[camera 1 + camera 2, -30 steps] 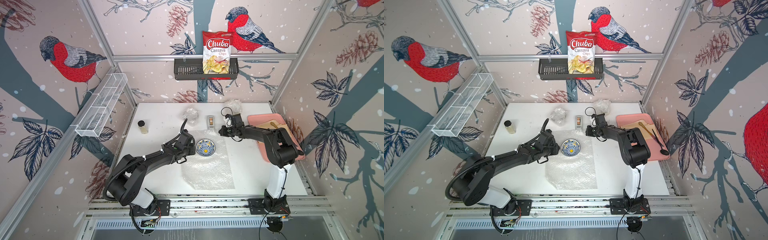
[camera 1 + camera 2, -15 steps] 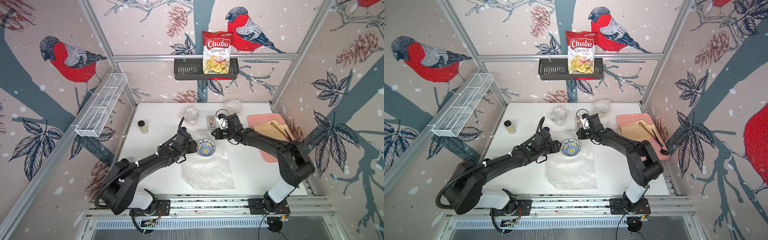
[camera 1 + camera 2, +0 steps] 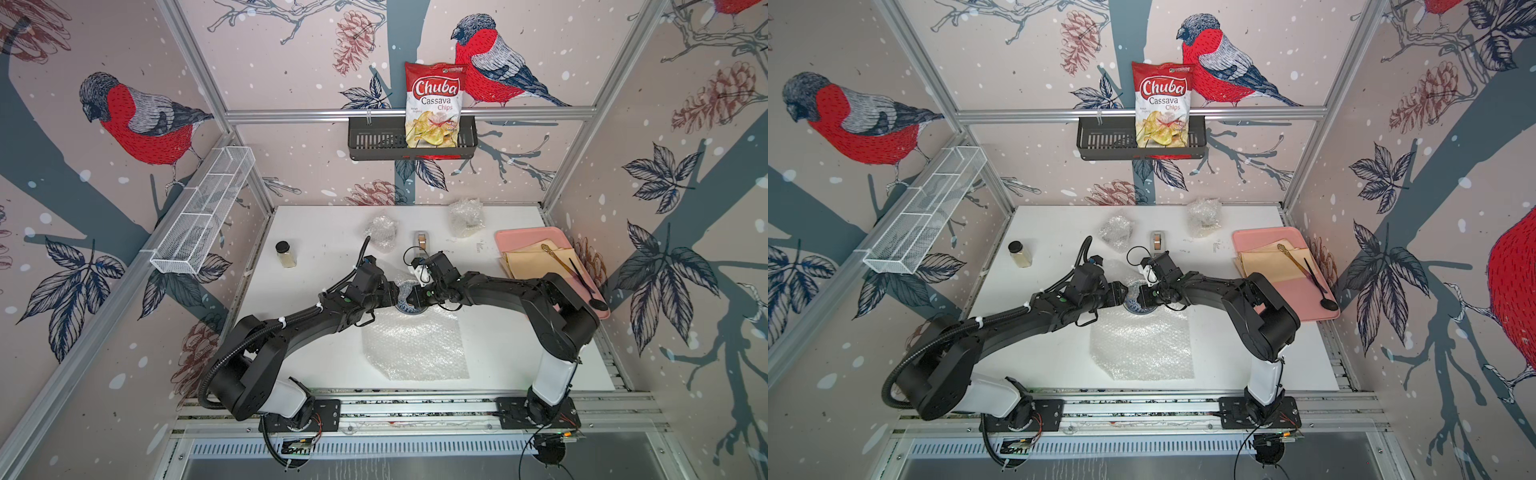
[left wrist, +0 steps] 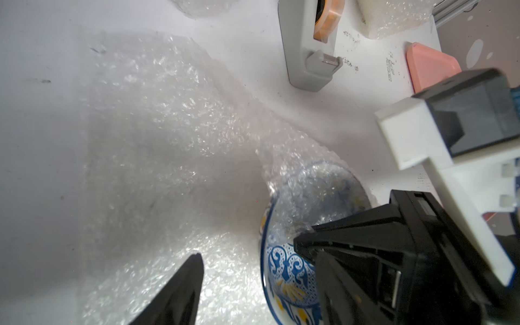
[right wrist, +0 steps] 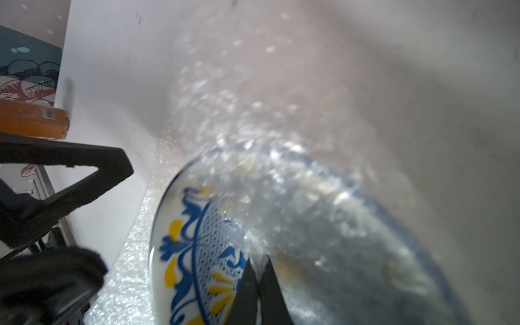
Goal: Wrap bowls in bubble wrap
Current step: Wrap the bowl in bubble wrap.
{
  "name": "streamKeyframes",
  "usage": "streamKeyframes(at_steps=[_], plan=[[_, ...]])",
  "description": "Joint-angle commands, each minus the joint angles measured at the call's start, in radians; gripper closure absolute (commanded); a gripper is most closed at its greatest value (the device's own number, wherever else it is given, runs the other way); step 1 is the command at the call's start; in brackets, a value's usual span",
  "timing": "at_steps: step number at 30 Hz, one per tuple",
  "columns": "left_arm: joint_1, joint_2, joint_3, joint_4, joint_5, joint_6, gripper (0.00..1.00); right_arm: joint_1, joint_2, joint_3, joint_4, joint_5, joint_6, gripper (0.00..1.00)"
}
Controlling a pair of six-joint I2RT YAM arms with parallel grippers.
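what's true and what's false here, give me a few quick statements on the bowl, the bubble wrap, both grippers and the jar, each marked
1. The clear bubble wrap sheet partly covers the blue-and-yellow ceramic bowl. True.
2. The right gripper is shut on the wrap. True.
3. The left gripper grips the bowl. False: its jaws stand open, not closed on the bowl.
4. The small glass jar with black lid stands on the pink plastic tray. False: it stands on the white table, apart from the tray.
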Motion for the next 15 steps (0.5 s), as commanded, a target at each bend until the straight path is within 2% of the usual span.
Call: streamKeyframes(at_steps=[1,9,13,15], plan=[[-0.004,0.037,0.008,0.049,0.016,-0.012,0.33,0.005,0.014,0.010,0.005,0.014,-0.019,0.92],[-0.016,0.146,0.043,0.044,0.014,0.001,0.33,0.006,0.006,0.017,-0.001,-0.001,-0.026,0.89],[-0.015,0.187,0.060,0.035,0.005,0.010,0.34,0.007,-0.010,0.020,-0.021,-0.001,-0.029,0.75],[-0.016,0.195,0.063,0.029,-0.004,0.014,0.35,0.007,-0.027,0.020,-0.037,-0.002,-0.032,0.65]])
